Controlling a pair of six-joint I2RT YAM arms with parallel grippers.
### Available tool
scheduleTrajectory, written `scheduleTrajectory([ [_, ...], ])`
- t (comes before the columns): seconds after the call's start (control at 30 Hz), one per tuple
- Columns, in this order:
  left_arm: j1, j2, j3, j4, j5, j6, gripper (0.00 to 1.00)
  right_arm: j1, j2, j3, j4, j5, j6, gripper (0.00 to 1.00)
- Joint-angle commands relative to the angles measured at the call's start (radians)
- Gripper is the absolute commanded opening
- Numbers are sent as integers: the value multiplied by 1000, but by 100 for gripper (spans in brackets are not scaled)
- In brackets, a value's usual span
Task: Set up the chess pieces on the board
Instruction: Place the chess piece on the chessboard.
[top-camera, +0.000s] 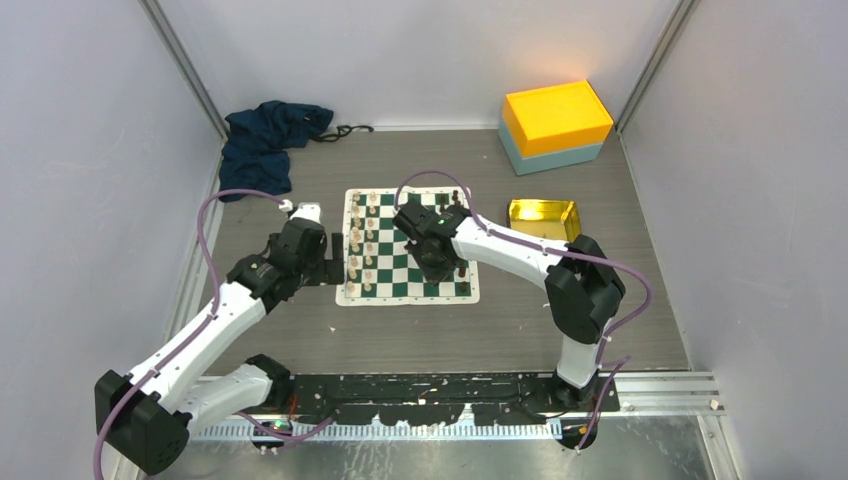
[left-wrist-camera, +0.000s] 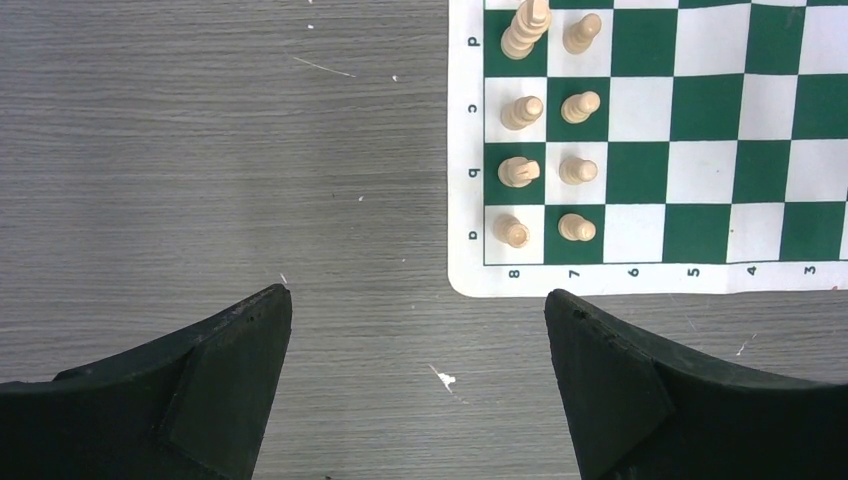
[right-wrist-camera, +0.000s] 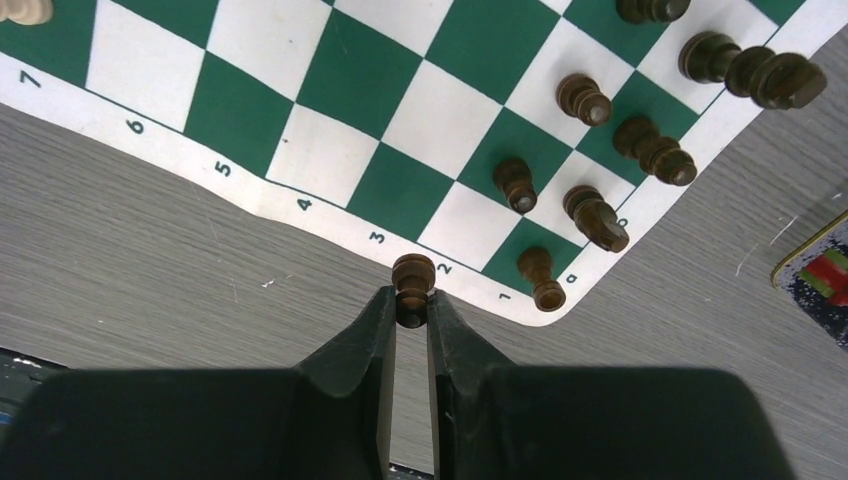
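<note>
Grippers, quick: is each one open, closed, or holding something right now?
Left gripper: open, empty.
Right gripper: closed on a dark chess piece.

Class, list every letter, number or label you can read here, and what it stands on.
"8 7 6 5 4 3": the board's border, left wrist view.
"d c b a": same border, beside cream pieces.
"7 6 5 4 3 2 1" and "a": same border, right wrist view.
Top view: too small to read.
</note>
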Motion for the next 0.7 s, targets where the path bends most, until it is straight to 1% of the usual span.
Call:
scheduleTrajectory([
  [0.0,5,1,29,11,8,-2,98,3,-62,-34,48,27,32,2],
  [0.67,5,16,39,16,13,-4,98,-45,-52,-132,119,33,38,1],
])
